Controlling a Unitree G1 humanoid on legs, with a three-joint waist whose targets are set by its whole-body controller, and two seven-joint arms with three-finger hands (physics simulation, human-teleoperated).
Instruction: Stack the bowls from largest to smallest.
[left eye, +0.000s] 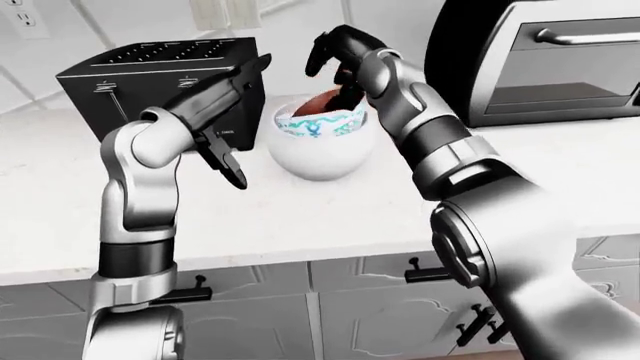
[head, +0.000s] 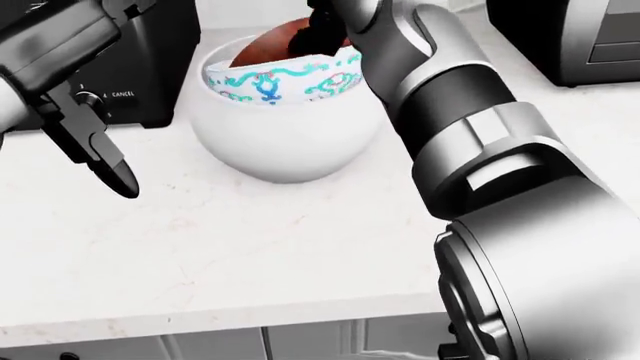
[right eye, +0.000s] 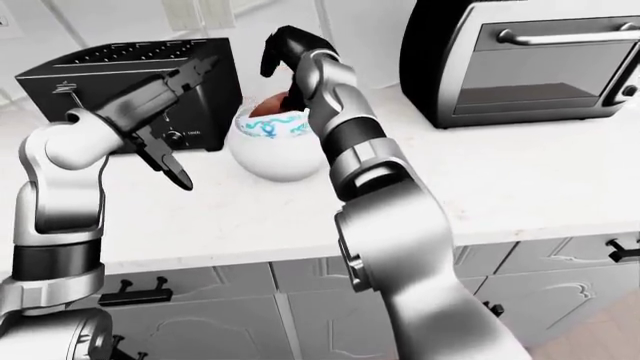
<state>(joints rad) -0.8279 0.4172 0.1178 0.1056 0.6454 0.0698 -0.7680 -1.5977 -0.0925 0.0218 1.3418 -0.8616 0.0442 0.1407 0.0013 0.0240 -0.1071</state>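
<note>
Three bowls on the white counter (head: 250, 247), nested one in another! Biggest on the counter is the toaster oven (left eye: 540, 60) at the left-eye view's right, then the black toaster (left eye: 160, 82) at left. Between them stands the large white bowl (head: 285, 127) with a teal-patterned one in it, and the small red bowl (head: 270, 41) sits inside it. Right hand (left eye: 335, 52) hangs over the rim, fingers curled loosely, gripping nothing. Left hand (head: 95, 154) hovers beside the toaster, fingers straight and empty.
</note>
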